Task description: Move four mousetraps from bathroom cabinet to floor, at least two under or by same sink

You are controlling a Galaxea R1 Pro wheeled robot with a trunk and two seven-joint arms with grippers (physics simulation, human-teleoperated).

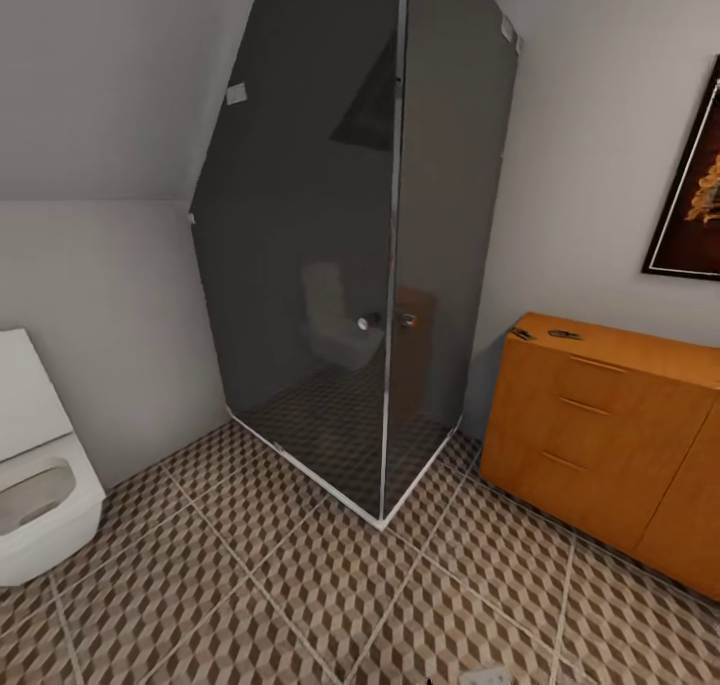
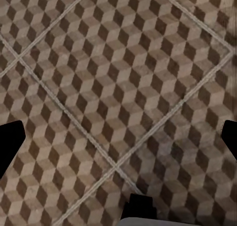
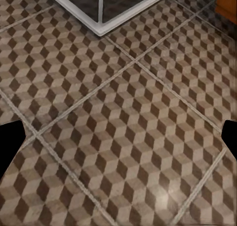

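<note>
At the near-left corner of the orange-brown wooden drawer cabinet's (image 1: 600, 435) top lie two small dark mousetraps (image 1: 564, 335). Step in hand: approach. Both tools spread, empty, above cube-patterned floor tiles (image 2: 118, 87). Next: drive closer, reach.

No text, label or number can be read anywhere.

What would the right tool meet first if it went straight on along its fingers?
Most likely the bathroom floor: the right wrist view looks along the open right tool onto patterned tiles, nothing between. The shower's base edge lies farther off.
</note>
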